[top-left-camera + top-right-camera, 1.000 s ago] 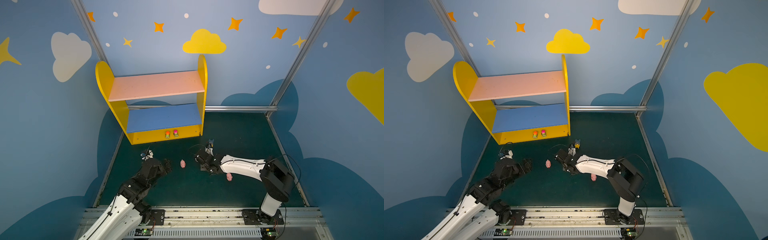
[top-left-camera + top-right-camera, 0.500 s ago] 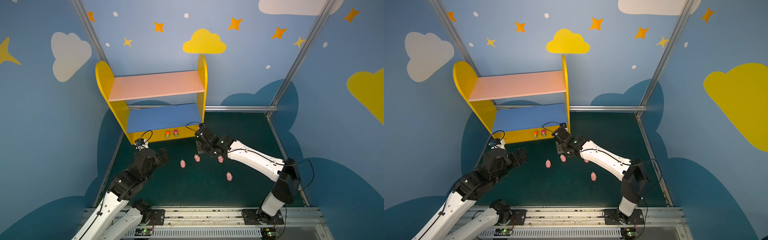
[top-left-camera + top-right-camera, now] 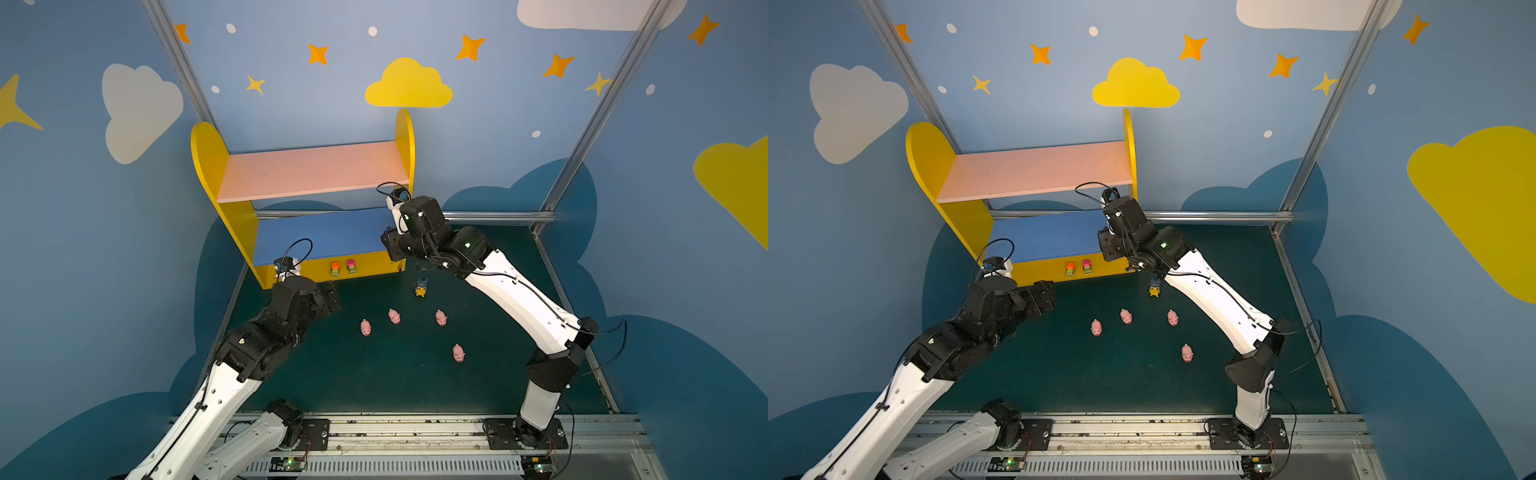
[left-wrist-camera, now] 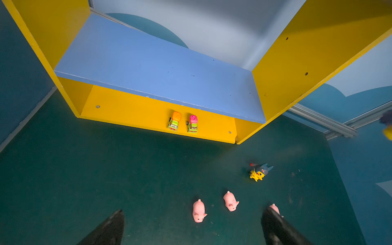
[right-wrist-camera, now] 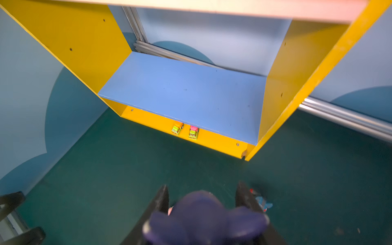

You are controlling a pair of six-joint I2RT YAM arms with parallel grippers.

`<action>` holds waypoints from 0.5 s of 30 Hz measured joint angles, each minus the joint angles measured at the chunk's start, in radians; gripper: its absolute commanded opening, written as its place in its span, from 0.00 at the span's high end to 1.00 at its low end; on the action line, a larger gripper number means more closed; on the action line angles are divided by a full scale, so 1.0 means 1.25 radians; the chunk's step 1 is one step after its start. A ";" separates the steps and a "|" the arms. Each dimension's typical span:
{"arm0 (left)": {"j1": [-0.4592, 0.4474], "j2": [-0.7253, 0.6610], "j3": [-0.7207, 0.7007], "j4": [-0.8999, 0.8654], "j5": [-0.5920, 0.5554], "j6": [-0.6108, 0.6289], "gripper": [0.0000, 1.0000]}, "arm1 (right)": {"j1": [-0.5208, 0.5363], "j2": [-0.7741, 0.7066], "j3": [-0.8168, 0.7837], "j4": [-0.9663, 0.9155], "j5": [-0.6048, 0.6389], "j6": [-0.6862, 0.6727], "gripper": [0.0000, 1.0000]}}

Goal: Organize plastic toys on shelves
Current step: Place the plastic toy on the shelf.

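Observation:
My right gripper (image 5: pixel 202 186) is shut on a yellow figure with a purple spiky head (image 5: pixel 203 214), blurred close to the camera. It hangs by the right end of the blue board (image 3: pixel 320 237) of the shelves (image 3: pixel 311 170). A second yellow figure (image 3: pixel 421 287) stands on the floor below it. Two green cars (image 3: pixel 335 269) (image 3: pixel 351 267) sit on the yellow base. Several pink pigs (image 3: pixel 365 327) (image 3: pixel 394 316) (image 3: pixel 441 318) lie on the green floor. My left gripper (image 3: pixel 328 297) hangs open above the floor, left of the pigs, with nothing between its fingers (image 4: pixel 112 227).
The shelves stand in the back left corner against the blue wall. An aluminium rail (image 3: pixel 498 216) runs along the back edge of the floor. The pink upper board (image 3: pixel 1034 170) carries nothing. Green floor (image 3: pixel 374 382) stretches in front of the pigs.
My right arm has lifted from the floor among the pigs and carried the spiky-headed figure up to the shelf's right end. My left arm has moved forward toward the shelf base, still open.

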 measured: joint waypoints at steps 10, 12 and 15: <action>0.004 0.025 0.032 0.001 -0.017 0.030 0.00 | -0.027 0.137 0.242 -0.048 -0.045 -0.065 0.82; 0.005 0.029 0.036 0.001 -0.020 0.034 0.00 | -0.037 0.158 0.287 -0.045 -0.058 -0.076 0.81; 0.005 0.034 0.038 0.001 -0.024 0.039 0.00 | -0.052 0.164 0.314 -0.030 -0.078 -0.096 0.81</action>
